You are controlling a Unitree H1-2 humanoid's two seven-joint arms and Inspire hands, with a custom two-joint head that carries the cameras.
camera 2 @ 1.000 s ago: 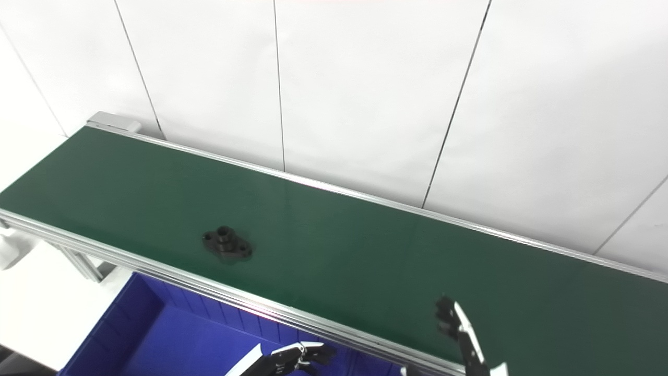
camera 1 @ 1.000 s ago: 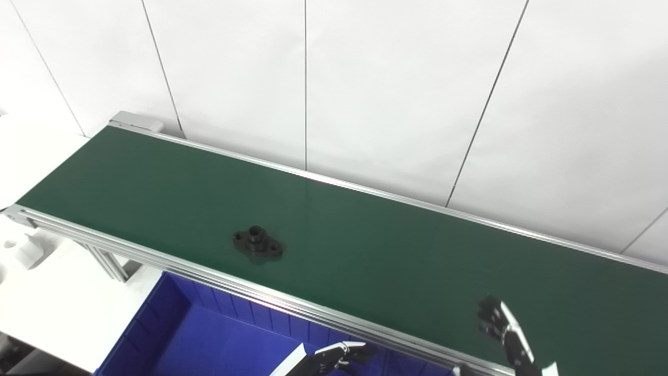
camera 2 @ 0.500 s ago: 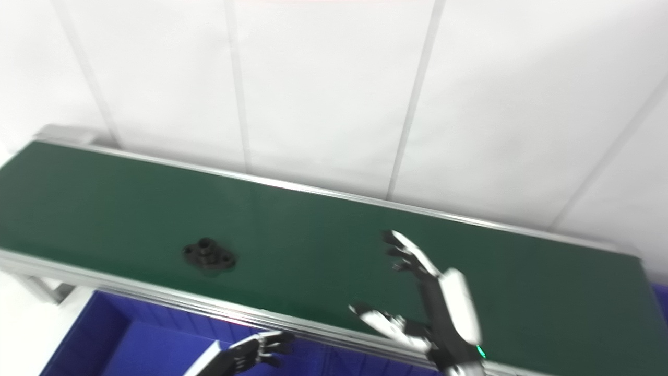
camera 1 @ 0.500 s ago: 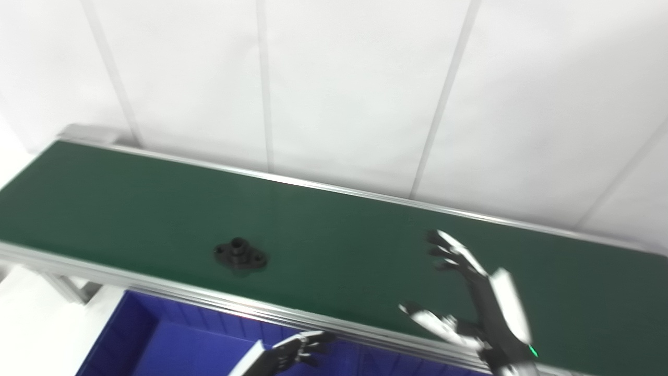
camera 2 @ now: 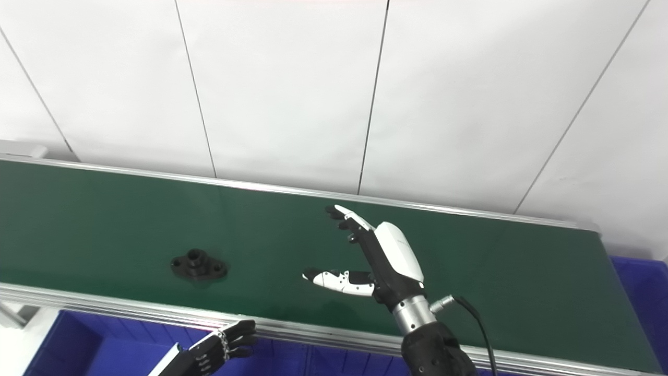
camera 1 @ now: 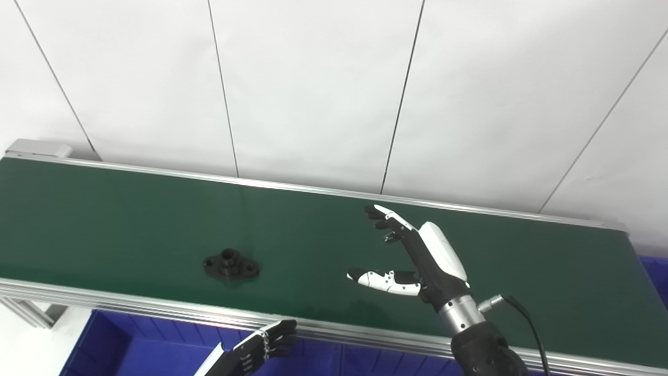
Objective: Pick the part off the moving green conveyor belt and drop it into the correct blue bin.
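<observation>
hovering spread over the belt [camera 1: 130, 219], right hand [camera 1: 422, 261] stays clear of the part [camera 1: 230, 265].

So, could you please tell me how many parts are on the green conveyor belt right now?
1. A single black part lies on the green conveyor belt, near its front rail, left of the open right robot hand. The belt's left end is partly cut off, but earlier views show it empty.
</observation>
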